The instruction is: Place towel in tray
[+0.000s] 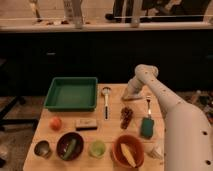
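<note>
Gripper (129, 95) sat low at the far edge of the desk (112, 131), toward one o'clock from the desk's middle, its fingers closed down on the towel (131, 94). Of that towel only a small pale patch showed beneath the white arm (165, 102); its shape could not be made out.

Grapes (126, 115), a dark cluster, lay just at six o'clock of the gripper, with a fork (148, 105) at four o'clock and a dark green sponge (146, 127) below it. A spoon (106, 98) lay at nine o'clock of the gripper.

Farther toward nine o'clock stood the tray (71, 93), a shallow green rectangle with a raised rim, holding nothing.

Along the near edge, the orange bowl (128, 151) held a yellow piece of food. The dark bowl (70, 145) held something green. A green cup (97, 148) stood between them, and a metal cup (43, 149) at the far left. An orange fruit (56, 123) and a small bar (86, 124) lay just behind them.
</note>
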Tool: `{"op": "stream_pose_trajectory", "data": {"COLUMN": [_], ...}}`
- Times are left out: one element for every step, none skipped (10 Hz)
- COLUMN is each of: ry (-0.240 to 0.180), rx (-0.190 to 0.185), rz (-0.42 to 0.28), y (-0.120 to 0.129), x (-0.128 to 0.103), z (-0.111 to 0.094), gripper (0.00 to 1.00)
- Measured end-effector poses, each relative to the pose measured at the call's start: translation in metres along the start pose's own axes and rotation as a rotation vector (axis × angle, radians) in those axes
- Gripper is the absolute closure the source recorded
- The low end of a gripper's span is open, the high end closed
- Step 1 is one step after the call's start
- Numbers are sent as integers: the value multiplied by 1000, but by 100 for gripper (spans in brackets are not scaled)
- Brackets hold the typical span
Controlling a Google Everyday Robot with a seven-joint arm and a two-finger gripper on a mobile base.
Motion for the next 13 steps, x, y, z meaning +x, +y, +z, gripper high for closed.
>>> {"op": "stream_pose_trajectory", "data": {"ry": [-3,-7,-10,-14,-21,-26,-31,-37,-43,-49,-57,-66,-76], "rx": [11,22,30,40,50,56,61,69,75,84,93,104,113], "rz": [-7,-18,-29,-39,-56,-69,-85,-105,-125,-142,-159,-178,-197], "y": [2,4,6,8,11,12,14,17,19,22,24,27,30], "x": [-4,-9,-13,-18,-24,-29,-35,-43,-50,-57,-64,-71,-79], "z": [-9,-17,-25,-33,-40,-46,-50,-58,-64,-71,-78,-85,-91], "gripper": [100,100,100,100,100,100,100,100,100,100,100,100,100]}}
